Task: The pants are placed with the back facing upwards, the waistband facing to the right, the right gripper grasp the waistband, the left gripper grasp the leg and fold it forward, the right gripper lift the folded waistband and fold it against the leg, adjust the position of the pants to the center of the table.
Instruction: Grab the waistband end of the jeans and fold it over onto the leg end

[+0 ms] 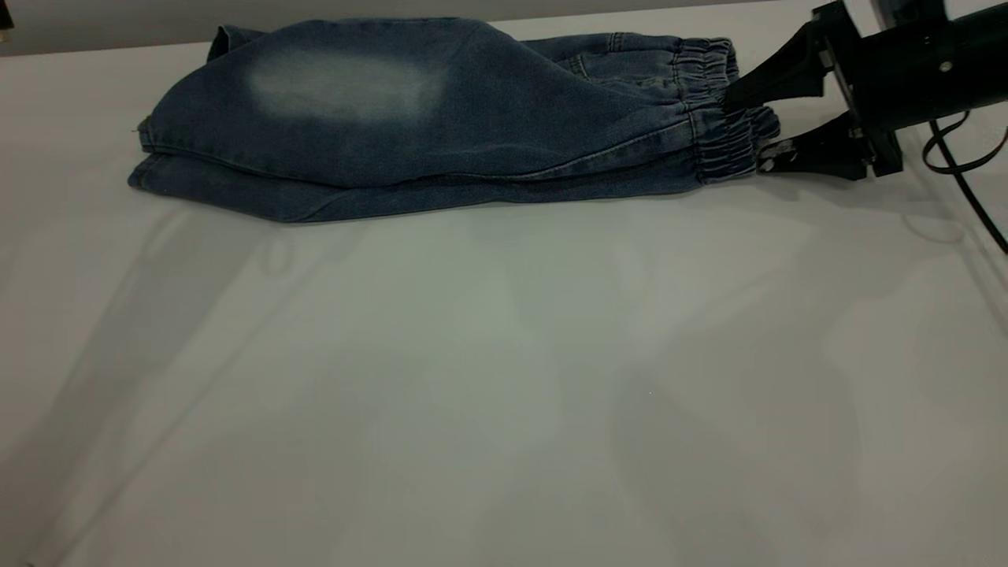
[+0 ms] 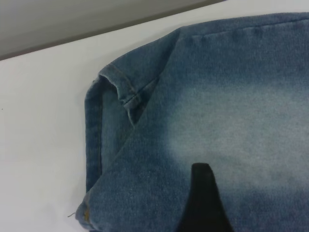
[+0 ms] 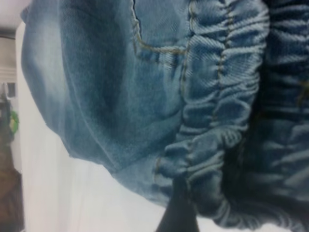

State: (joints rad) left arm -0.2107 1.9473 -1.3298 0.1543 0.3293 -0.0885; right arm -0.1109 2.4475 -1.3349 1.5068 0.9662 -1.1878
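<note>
Pants (image 1: 441, 118): lying folded lengthwise at the far side of the surface (image 1: 504, 378) | right pincer (image 1: 744, 126): spread around the waistband (image 1: 720, 110), closing not yet seen | left pincer: hovering over leg end, cannot tell state | remaining: second fold, centring.
</note>
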